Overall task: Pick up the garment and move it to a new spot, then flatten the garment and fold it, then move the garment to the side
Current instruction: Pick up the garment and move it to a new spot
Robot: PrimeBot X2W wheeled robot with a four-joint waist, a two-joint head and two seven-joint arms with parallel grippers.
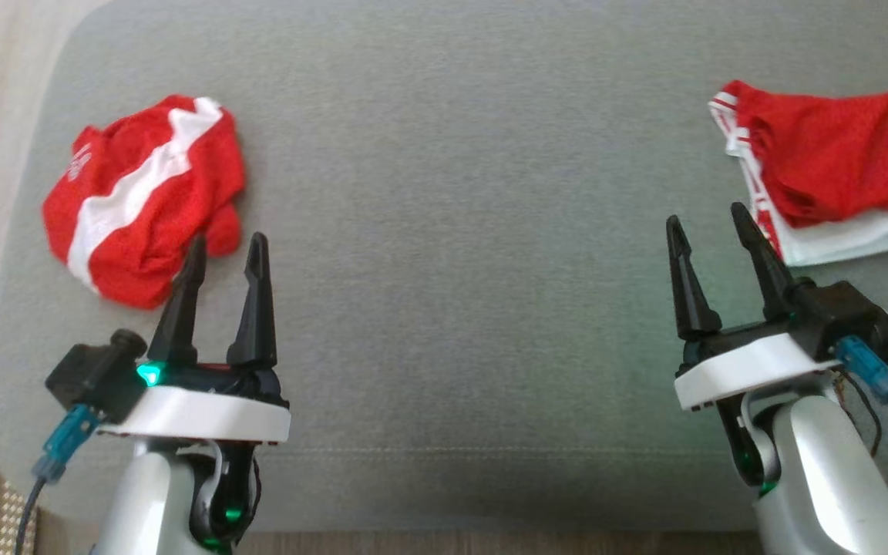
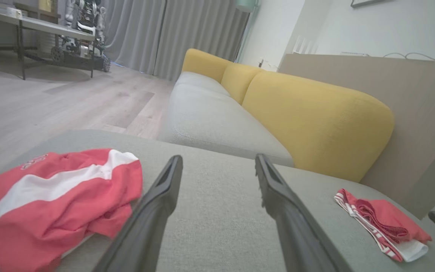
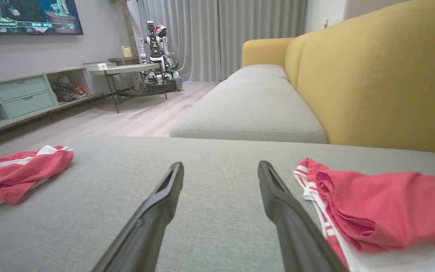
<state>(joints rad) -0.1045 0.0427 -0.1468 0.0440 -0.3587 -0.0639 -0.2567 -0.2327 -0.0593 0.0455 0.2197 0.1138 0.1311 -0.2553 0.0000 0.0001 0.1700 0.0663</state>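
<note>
crumpled red garment [image 1: 143, 200] is lying in a loose mound, thin mesh-like knit, a broad white band running across it, small white lettering at one edge. it is sitting just ahead of the left gripper [image 1: 228, 237] and off to its outer side, the near hem showing just past the outer fingertip, contact not clear. folded red garment [image 1: 837, 162] is lying flatter, same red mesh, with white striped trim along the edge and a white panel underneath; it is sitting ahead of the right gripper [image 1: 706, 213] on its outer side, trim edge passing just behind the outer fingertip in the head view. both sets of jaws are standing wide apart, long dark tapered fingers holding nothing, only bare fabric showing between them. the two garments are lying well apart, with both grippers between them. all of it is resting on a grey cushion [image 1: 452, 193], a finely woven cloth with rounded corners and a stitched seam near the front edge. beyond the fingertips a sofa is stretching away, pale grey seat and yellow backrest [image 3: 372, 75], smooth and bulging. further off, wood floor [image 3: 134, 117], grey curtains [image 3: 221, 34] hanging in pleats, a low table [image 3: 127, 70], another robot [image 3: 157, 53] standing by it, and a wall screen [image 3: 25, 15] glowing.
</note>
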